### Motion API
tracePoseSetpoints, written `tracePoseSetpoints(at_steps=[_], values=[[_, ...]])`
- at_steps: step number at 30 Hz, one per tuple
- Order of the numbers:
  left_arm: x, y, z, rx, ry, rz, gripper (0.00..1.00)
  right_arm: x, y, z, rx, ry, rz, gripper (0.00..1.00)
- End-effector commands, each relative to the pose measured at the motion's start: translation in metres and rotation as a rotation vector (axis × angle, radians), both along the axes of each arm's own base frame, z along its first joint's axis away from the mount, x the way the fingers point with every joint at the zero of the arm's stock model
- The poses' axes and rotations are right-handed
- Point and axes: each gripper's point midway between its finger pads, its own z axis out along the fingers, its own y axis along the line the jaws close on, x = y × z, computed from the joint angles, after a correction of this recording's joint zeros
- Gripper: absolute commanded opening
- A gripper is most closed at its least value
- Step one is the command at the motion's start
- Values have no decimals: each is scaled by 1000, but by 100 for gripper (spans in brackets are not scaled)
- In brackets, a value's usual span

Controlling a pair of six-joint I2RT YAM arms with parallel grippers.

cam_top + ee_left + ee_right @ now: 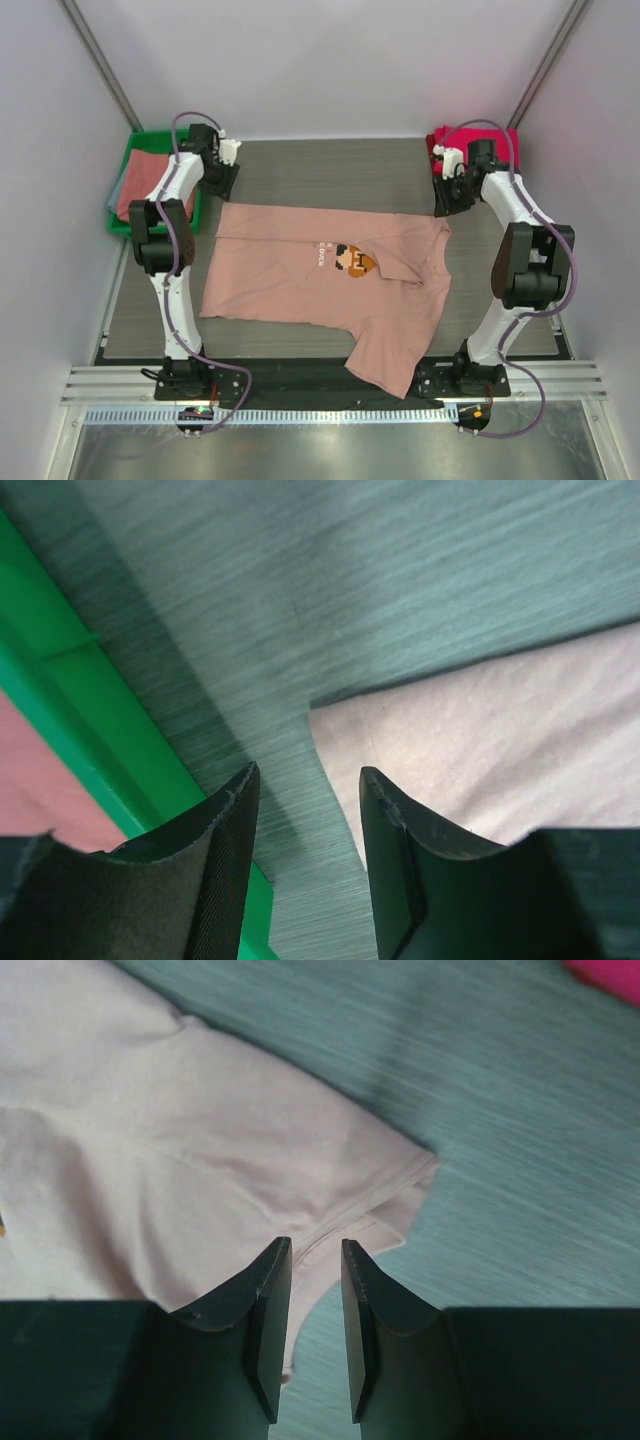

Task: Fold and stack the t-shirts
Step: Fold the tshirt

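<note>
A salmon-pink t-shirt point(300, 275) with a pixel-art print point(355, 262) lies spread flat on the table, and one sleeve reaches over the near edge. My left gripper point(222, 185) is open and empty just above the shirt's far-left corner. In the left wrist view that corner point(480, 750) lies just ahead of the open fingertips point(305, 780), in line with the gap between them. My right gripper point(446, 202) hovers at the shirt's far-right corner. In the right wrist view it point(316, 1250) is open with a narrow gap over the shirt's seamed edge point(380, 1215). A magenta t-shirt point(445, 140) lies at the back right.
A green bin point(128, 222) stands at the back left, close to the left gripper, with salmon and grey shirts point(148, 178) in it. Its wall point(80, 720) fills the left of the left wrist view. White enclosure walls surround the table.
</note>
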Motion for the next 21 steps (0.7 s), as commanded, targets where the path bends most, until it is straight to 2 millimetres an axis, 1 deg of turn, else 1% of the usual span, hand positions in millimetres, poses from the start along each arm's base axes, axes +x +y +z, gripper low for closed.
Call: tracePoseSetpoints(at_steps=[1, 2, 3, 4, 5, 6, 7, 8, 9, 10, 15, 18, 21], values=[[12, -5, 11, -38, -30, 16, 47, 24, -6, 10, -8, -69, -16, 33], [14, -5, 11, -39, -32, 15, 47, 26, -10, 5, -8, -65, -23, 33], [14, -5, 8, -39, -26, 15, 48, 29, -11, -3, -5, -46, -27, 32], [14, -6, 2, -42, -13, 14, 49, 31, -13, -7, -4, -41, -32, 33], [15, -6, 0, -44, -9, 12, 49, 34, -14, -11, -3, -35, -35, 33], [17, -7, 1, -45, -13, 14, 50, 40, -17, -11, -3, -43, -40, 33], [18, -6, 0, -44, -14, 16, 50, 43, -18, -18, -3, -30, -43, 33], [18, -6, -1, -44, -13, 16, 50, 46, -19, -21, -5, -27, -44, 33], [21, -6, 1, -46, -20, 19, 51, 52, -24, -18, -11, -37, -51, 33], [21, -6, 0, -42, -20, 19, 51, 55, -26, -25, -9, -25, -58, 33], [22, -2, 2, -23, -29, 22, 50, 70, -41, -30, -21, -33, -80, 33], [20, -1, 1, -16, -24, 20, 50, 72, -46, -33, -27, -27, -88, 33], [18, 0, 2, -8, -22, 14, 51, 66, -44, -38, -18, -3, -81, 34]])
